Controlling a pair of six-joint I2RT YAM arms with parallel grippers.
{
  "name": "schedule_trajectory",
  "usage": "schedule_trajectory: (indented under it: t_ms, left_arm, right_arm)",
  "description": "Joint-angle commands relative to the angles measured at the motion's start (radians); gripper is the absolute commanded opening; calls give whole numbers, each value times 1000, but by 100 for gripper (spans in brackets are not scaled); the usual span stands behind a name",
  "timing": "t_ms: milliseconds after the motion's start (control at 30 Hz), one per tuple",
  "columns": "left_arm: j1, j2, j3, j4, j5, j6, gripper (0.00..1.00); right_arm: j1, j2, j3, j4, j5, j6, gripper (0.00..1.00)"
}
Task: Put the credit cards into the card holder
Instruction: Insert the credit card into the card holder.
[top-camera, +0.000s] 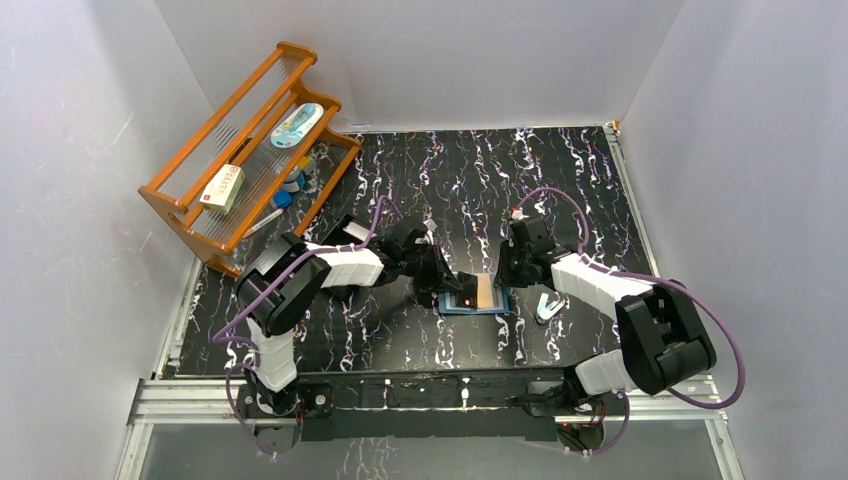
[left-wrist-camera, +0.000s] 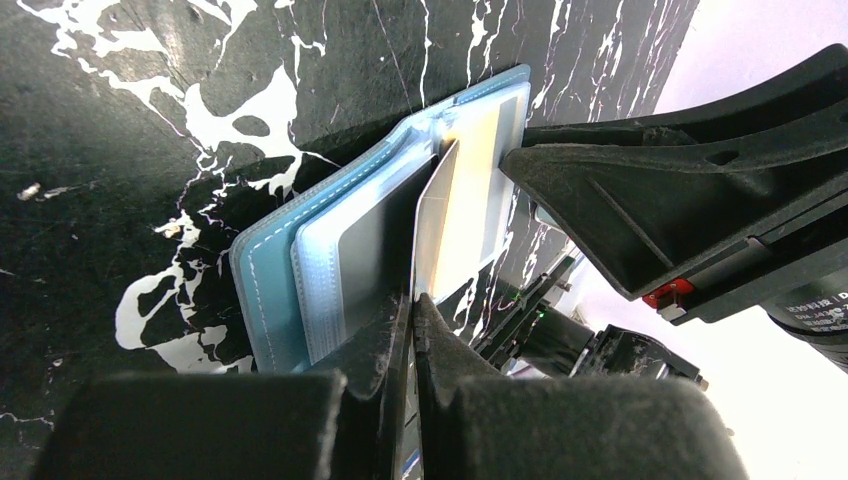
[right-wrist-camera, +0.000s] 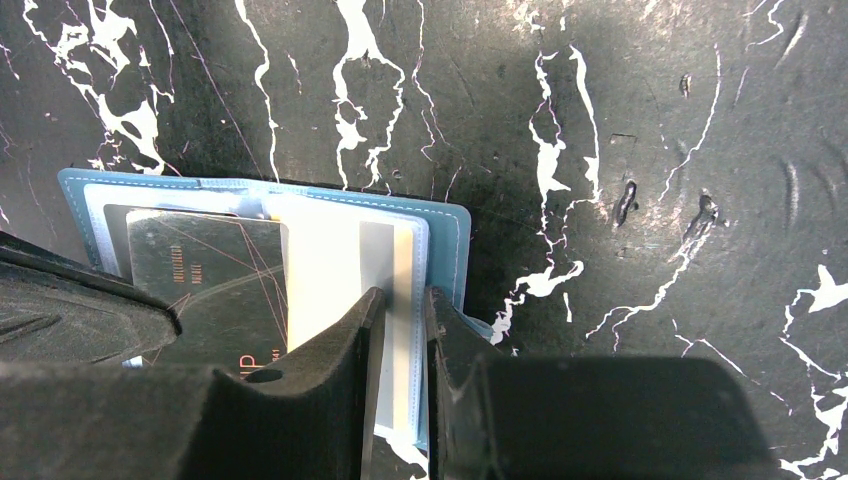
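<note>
The teal card holder (top-camera: 476, 301) lies open on the marbled table between both arms. In the left wrist view its pale blue pockets (left-wrist-camera: 330, 270) face up. My left gripper (left-wrist-camera: 412, 305) is shut on a dark credit card (left-wrist-camera: 440, 215), which stands on edge with its far end over the holder's right half. My right gripper (right-wrist-camera: 403, 295) is closed on the holder's right edge (right-wrist-camera: 450, 250), with the pale pocket rim between its fingers. The dark card with orange lines (right-wrist-camera: 215, 290) is tilted up over the left pocket page, and the holder's pale pocket page shows beside it.
A wooden rack (top-camera: 250, 140) stands at the back left with a white-and-red box (top-camera: 222, 188) and a pale blue item (top-camera: 297, 124) on it. A small white object (top-camera: 547, 307) lies right of the holder. White walls enclose the table.
</note>
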Motion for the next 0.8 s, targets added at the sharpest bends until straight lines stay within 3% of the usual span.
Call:
schedule_trajectory:
  t_ms: [0,767]
  left_arm:
    - [-12,-1,5,-38,-23,-13,0]
    - [-43,51,-9,150,-127,-12,0]
  right_arm:
    - [1,-3,-30,-21,6,-15,28]
    - [1,-31,-54,-2,-34,37,27]
